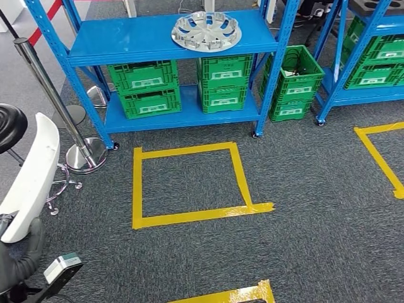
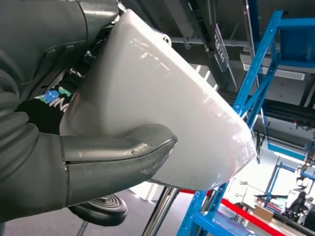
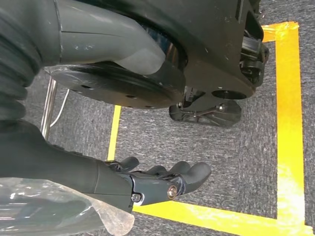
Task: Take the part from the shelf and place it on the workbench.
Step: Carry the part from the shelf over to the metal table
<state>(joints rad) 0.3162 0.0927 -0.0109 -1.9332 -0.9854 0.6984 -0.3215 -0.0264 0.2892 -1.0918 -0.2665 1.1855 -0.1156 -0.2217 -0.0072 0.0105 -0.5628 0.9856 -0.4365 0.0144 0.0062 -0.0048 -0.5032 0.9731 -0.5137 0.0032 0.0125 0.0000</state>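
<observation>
A long white curved part [image 1: 31, 180] stands up at the far left of the head view, gripped at its lower end by my left hand [image 1: 21, 259]. In the left wrist view the white part [image 2: 167, 113] lies across my left hand [image 2: 37, 162], with the thumb [image 2: 118, 152] pressed against its side. My right hand [image 3: 163, 182] hangs above the carpet with its fingers stretched out and nothing in it. A silver wheel cover [image 1: 206, 30] lies on the top board of the blue shelf [image 1: 142, 41] ahead.
Green crates [image 1: 150, 91] fill the shelf's lower board, with another [image 1: 291, 82] beside it. A second blue rack [image 1: 367, 95] stands at right. A yellow tape square [image 1: 190, 183] marks the carpet. A chrome post [image 1: 57, 101] and a black stool [image 1: 10, 125] stand at left.
</observation>
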